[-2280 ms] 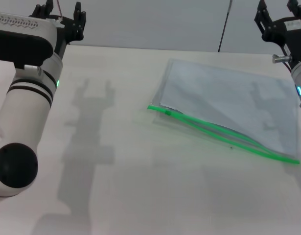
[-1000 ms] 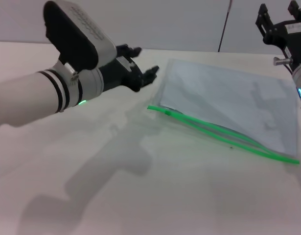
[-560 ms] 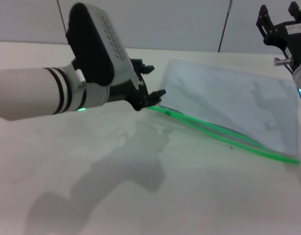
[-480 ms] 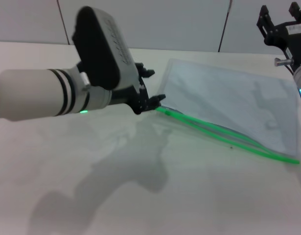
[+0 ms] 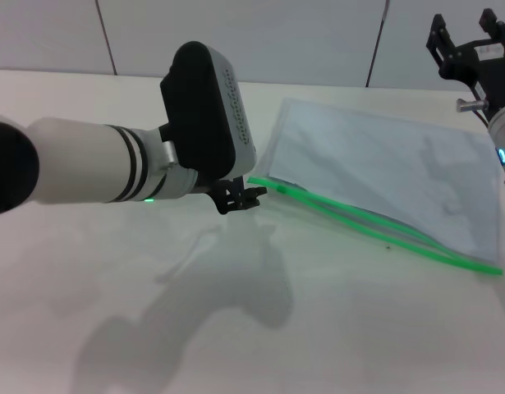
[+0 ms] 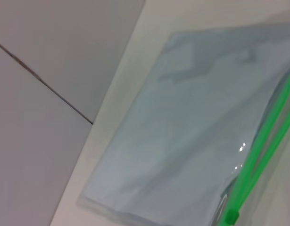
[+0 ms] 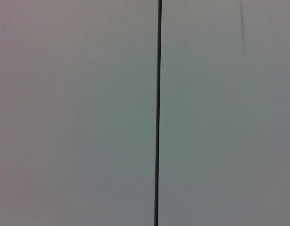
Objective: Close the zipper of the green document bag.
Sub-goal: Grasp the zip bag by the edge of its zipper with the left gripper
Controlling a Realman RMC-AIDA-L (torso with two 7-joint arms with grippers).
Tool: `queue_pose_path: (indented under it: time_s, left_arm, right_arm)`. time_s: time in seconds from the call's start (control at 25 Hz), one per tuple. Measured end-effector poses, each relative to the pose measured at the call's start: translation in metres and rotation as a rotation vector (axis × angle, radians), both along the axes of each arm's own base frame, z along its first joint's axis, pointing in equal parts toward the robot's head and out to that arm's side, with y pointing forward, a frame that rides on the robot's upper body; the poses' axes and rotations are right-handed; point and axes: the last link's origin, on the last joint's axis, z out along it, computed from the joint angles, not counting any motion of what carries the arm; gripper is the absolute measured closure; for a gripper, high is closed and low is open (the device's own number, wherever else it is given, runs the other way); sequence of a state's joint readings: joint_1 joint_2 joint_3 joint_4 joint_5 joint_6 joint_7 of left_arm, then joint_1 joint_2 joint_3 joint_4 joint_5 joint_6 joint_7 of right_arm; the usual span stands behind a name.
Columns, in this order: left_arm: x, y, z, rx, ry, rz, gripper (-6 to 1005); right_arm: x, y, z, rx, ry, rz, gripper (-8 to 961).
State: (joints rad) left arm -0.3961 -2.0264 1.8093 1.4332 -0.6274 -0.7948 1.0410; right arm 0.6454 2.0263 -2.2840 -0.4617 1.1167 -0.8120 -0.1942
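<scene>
Green zipper (image 5: 375, 223): gaping along the bag's (image 5: 383, 164) near edge, flat on the surface (image 5: 334, 328). Step: approach to the slider (image 5: 282, 189). Left gripper (image 5: 240, 197): just beside the zipper's left end, holding nothing; opening cannot be told. Right gripper (image 5: 470, 41): parked far right, parted, empty. Next: pinch slider, draw rightward.

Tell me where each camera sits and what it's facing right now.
Head: looks forward and down at the table; shows left gripper at the zipper end of the green document bag, right gripper raised.
Left wrist: faces the bag; no robot parts.
Right wrist: faces a wall.
Head and left wrist share the bag.
</scene>
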Motion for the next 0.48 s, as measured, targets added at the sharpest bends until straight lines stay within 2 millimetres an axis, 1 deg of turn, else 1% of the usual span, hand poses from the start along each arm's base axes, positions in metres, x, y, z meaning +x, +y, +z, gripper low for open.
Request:
queue_pose_path:
  time_s: [0.32,0.48]
  left_arm:
    - [-0.004,0.009,-0.006,-0.015,0.063,0.002,391]
    - [0.001,0.014,-0.01,-0.021,0.081,-0.022,391]
  right_arm:
    - [-0.001,0.0,0.0,-0.001,-0.004,0.008,246]
    - [-0.001,0.0,0.0,0.0,-0.004,0.008,245]
